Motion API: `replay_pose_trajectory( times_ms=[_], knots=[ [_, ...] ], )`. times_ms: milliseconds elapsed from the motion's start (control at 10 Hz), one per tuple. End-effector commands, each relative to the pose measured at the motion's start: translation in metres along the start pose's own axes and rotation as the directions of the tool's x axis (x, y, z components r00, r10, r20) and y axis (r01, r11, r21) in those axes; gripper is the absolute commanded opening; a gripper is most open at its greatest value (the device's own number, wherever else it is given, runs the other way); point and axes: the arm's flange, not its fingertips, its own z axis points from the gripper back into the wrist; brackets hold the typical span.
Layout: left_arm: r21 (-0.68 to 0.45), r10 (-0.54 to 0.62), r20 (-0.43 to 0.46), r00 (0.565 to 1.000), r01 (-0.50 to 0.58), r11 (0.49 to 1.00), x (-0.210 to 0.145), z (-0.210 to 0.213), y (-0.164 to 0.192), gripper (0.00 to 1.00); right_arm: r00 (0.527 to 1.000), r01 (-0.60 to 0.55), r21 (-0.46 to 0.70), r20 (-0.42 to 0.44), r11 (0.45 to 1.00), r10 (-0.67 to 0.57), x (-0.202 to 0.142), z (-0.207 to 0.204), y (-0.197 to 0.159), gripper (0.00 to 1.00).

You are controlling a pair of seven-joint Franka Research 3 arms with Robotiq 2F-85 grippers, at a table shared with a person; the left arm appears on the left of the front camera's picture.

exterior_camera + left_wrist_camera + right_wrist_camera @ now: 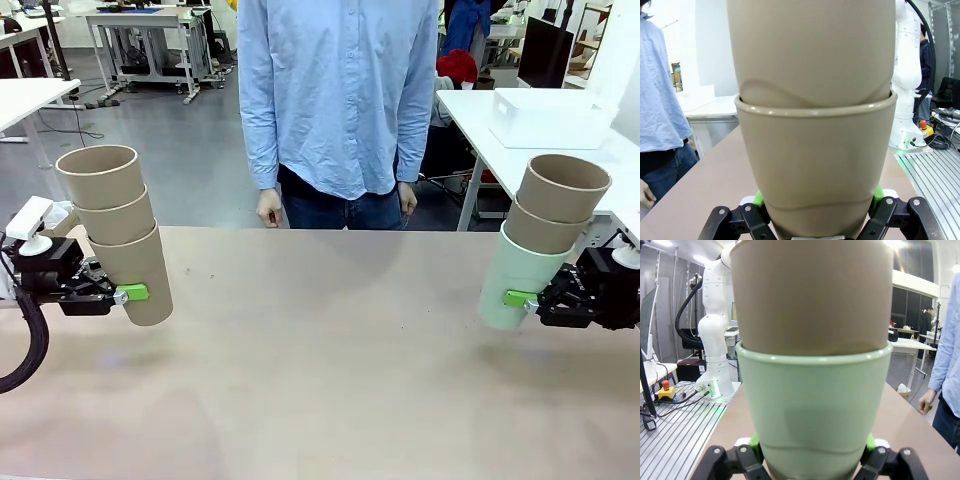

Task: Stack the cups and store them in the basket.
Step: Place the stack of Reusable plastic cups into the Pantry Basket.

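Note:
At the table's left edge my left gripper is shut on a stack of three tan cups, holding the bottom one above the tabletop, tilted slightly left. The left wrist view has that bottom tan cup clamped between the green pads. On the right, my right gripper is shut on a mint green cup with two tan cups nested in it, leaning right. The right wrist view puts the mint cup between the pads. The basket is out of view.
A person in a light blue shirt stands at the far edge of the tan table, hands hanging down. A white table with a white box stands behind on the right.

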Motion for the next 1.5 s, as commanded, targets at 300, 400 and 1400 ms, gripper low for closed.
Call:
replay_pose_trajectory(
  times_ms=[300,400,1400],
  knots=[
    [-0.003,-0.008,0.010,1.000,0.008,1.000,0.0028,-0.0001,-0.0012,0.84,1.000,-0.013,0.001,-0.001,1.000,0.013,0.0032,-0.0009,-0.0007,0.84],
    [-0.003,-0.008,0.010,1.000,0.008,1.000,0.0028,-0.0001,-0.0012,0.84,1.000,-0.013,0.001,-0.001,1.000,0.013,0.0032,-0.0009,-0.0007,0.84],
    [-0.003,-0.008,0.010,1.000,0.008,1.000,0.0028,-0.0001,-0.0012,0.84,1.000,-0.013,0.001,-0.001,1.000,0.013,0.0032,-0.0009,-0.0007,0.84]
  ],
)
